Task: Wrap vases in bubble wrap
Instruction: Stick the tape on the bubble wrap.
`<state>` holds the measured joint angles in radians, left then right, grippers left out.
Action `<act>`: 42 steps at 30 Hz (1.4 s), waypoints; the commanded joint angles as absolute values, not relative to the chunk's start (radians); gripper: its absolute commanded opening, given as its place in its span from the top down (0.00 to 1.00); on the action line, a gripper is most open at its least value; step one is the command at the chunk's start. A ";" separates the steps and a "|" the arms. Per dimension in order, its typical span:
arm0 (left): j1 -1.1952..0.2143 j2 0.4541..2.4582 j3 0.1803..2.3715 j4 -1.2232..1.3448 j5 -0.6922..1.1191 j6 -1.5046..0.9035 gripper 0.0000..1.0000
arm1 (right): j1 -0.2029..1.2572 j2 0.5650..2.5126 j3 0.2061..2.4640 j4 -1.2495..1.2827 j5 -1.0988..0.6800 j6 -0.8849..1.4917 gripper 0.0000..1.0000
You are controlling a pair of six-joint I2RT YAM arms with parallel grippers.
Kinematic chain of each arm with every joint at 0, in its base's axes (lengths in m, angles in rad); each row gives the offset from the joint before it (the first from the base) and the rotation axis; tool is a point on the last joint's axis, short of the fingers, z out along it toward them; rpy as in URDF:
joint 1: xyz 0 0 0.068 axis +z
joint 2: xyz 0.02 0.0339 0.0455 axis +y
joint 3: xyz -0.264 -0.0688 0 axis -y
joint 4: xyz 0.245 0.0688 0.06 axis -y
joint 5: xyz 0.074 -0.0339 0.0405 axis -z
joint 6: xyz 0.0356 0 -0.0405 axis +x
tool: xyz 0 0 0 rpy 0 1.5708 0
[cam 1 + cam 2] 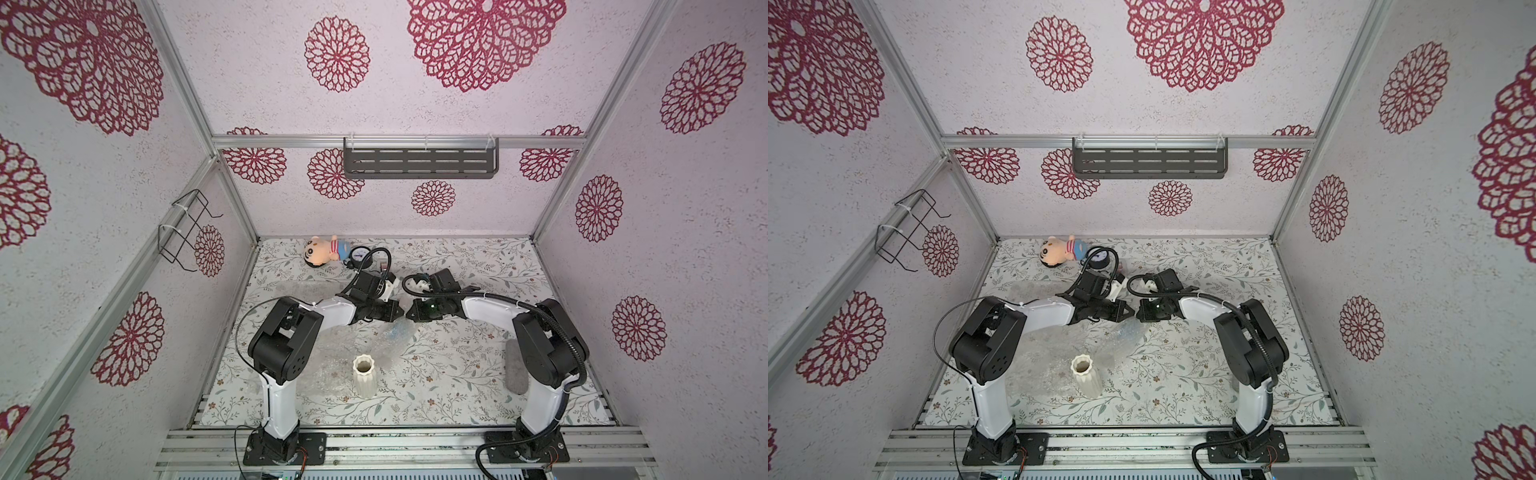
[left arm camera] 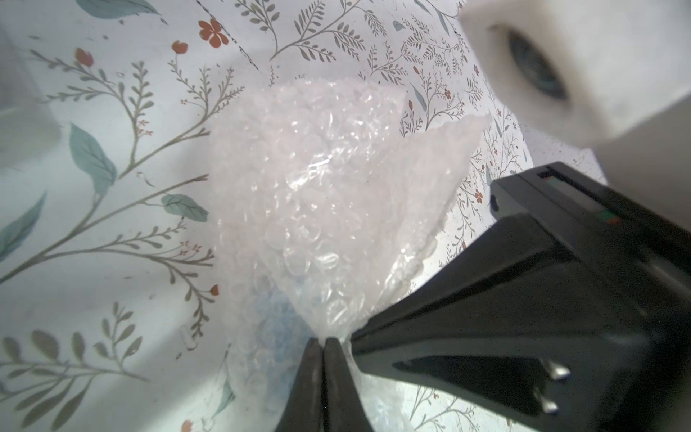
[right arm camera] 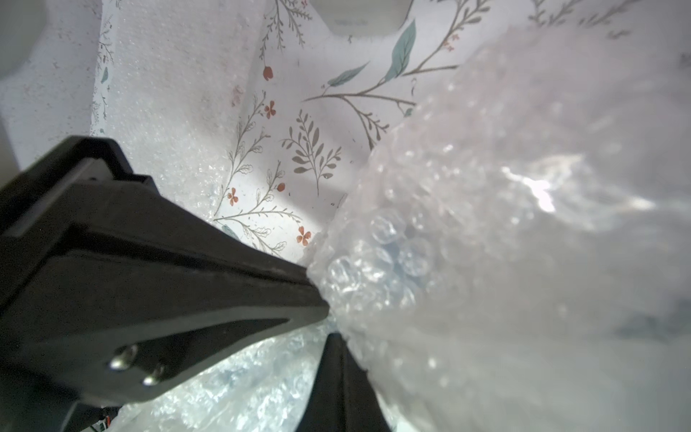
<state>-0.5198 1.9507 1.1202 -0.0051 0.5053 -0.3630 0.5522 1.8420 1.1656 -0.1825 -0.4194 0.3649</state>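
The light blue vase (image 1: pixel 395 332) lies mid-table bundled in bubble wrap (image 2: pixel 318 179); only a blue tint (image 2: pixel 271 310) shows through. My left gripper (image 2: pixel 323 339) is shut on a gathered corner of that wrap. My right gripper (image 3: pixel 335 336) is also shut on the wrap, which bulges beside its jaws (image 3: pixel 486 224). Both top views show the left gripper (image 1: pixel 400 312) (image 1: pixel 1133 311) and right gripper (image 1: pixel 410 314) (image 1: pixel 1140 314) tip to tip just above the bundle. The cream vase (image 1: pixel 364 374) (image 1: pixel 1085 374) stands upright on a second flat bubble wrap sheet (image 1: pixel 328 365), nearer the front.
A plush doll (image 1: pixel 322 250) and a round gauge (image 1: pixel 357 254) lie at the back. A grey oblong case (image 1: pixel 515 368) lies beside the right arm. A dark shelf (image 1: pixel 419 162) hangs on the back wall and a wire rack (image 1: pixel 187 228) on the left wall.
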 commanded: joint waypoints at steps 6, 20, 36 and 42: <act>-0.538 1.974 1.072 -0.071 0.465 -0.342 0.97 | 0.568 1.748 1.157 -0.195 -0.399 0.330 0.99; -0.545 1.927 1.073 -0.058 0.454 -0.350 0.99 | 0.594 1.840 1.125 -0.136 -0.449 0.347 1.00; -0.545 1.898 1.058 -0.028 0.462 -0.365 1.00 | 0.595 1.823 1.130 -0.185 -0.332 0.340 1.00; -0.545 1.890 1.061 0.011 0.483 -0.386 0.99 | 0.592 1.782 1.139 -0.192 -0.284 0.342 1.00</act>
